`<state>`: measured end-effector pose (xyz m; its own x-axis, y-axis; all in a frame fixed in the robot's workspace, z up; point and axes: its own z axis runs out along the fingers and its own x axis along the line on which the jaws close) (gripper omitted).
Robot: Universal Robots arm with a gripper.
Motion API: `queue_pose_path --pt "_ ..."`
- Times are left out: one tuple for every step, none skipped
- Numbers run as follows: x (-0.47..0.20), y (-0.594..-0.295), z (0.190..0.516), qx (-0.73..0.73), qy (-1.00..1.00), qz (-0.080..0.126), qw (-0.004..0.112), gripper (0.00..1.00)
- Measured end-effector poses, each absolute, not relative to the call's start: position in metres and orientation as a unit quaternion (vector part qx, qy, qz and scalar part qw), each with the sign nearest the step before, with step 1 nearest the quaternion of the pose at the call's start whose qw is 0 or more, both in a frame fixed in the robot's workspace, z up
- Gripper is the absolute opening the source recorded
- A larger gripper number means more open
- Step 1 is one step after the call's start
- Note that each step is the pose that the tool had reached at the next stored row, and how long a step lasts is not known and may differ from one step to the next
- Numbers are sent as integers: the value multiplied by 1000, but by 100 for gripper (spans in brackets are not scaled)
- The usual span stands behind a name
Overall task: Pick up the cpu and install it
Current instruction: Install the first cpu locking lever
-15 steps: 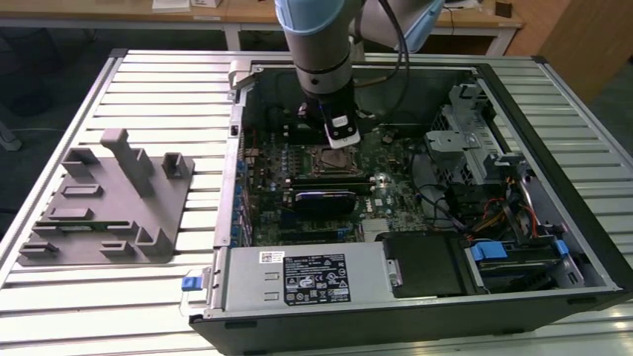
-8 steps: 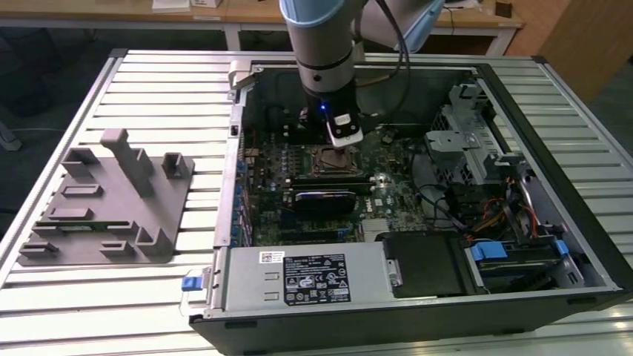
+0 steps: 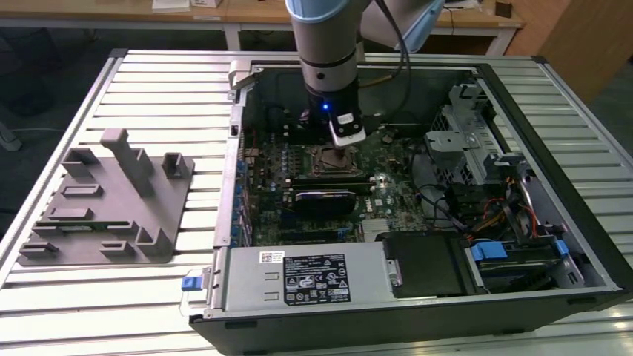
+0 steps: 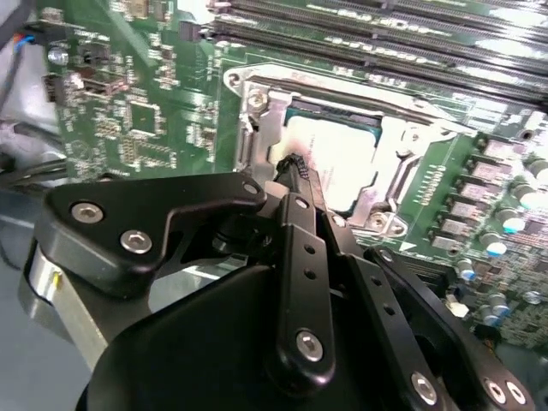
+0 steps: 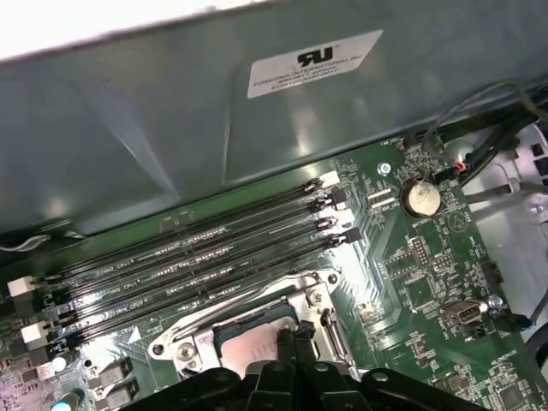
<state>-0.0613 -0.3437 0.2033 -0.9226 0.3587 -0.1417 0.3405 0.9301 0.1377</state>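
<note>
In mobo socket (image 4: 342, 145): cpu (image 4: 338, 163) under fingers (image 4: 295, 175)

The arm (image 3: 327, 52) hangs straight down, wrist vertical. Its gripper (image 4: 295, 167) points downward, black fingers (image 5: 291, 342) seemingly pressed together at the tips.

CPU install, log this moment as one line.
gripper over socket | cpu seated in socket | inside open computer case
</note>
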Motion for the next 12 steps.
queue_pose_path --pt "-60 -344 203 179 980 53 76 11" --pt "-60 -344 203 179 980 52 71 11" --pt "-60 -344 203 179 980 52 71 11" --pt "-60 -344 203 179 980 52 71 11" --pt "-60 -344 203 179 980 52 71 11" --pt "-60 -344 203 179 980 52 71 11" --pt "-60 -344 203 179 980 52 71 11" --pt "-60 -344 204 179 980 51 71 11" --pt "-60 -344 204 179 980 52 71 11" --pt "-60 -344 205 179 980 52 71 11" --pt "-60 -344 207 179 980 52 71 11" --pt "-60 -344 208 179 980 52 71 11"
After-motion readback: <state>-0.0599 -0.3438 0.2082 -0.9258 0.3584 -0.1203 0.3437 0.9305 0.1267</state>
